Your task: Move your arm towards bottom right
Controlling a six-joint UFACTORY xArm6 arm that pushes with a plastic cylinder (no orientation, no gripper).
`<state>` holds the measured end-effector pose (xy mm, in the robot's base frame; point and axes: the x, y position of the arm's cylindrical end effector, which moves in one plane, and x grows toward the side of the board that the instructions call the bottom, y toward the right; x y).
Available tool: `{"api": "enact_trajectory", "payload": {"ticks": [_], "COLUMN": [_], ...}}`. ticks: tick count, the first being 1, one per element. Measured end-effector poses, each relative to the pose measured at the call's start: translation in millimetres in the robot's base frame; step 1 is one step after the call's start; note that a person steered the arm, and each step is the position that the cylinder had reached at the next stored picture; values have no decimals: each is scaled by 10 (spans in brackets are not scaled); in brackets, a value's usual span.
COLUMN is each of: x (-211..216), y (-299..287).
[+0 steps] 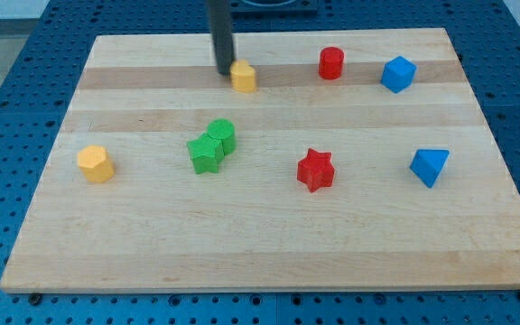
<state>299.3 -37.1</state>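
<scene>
Standing at the far side of the tabletop (269,226), left of centre, the rod rests its tip (225,70) just beside the left face of a small yellow block (244,77), touching it or nearly so. No claw is fitted, so no open or closed state can be told; the arm ends in the bare rod.

Other blocks:
- red cylinder (331,62) and blue cube (398,74), far right
- green cylinder (222,134) touching a green star (207,153), centre left
- yellow hexagon (96,163), left
- red star (315,170), centre right
- blue triangle (430,166), right

Judgement: the blocks look light, hard and smooth, so they should slide easily on the wood and may spin off an off-centre push. A path toward the near right corner starts against the yellow block and could also catch the red star.
</scene>
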Motion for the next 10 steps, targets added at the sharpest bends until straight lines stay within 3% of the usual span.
{"api": "enact_trajectory", "payload": {"ticks": [2,5,6,7,8,10], "x": [377,13,-338,-733,-852,-573], "y": [1163,686,491,718,945,1315]}}
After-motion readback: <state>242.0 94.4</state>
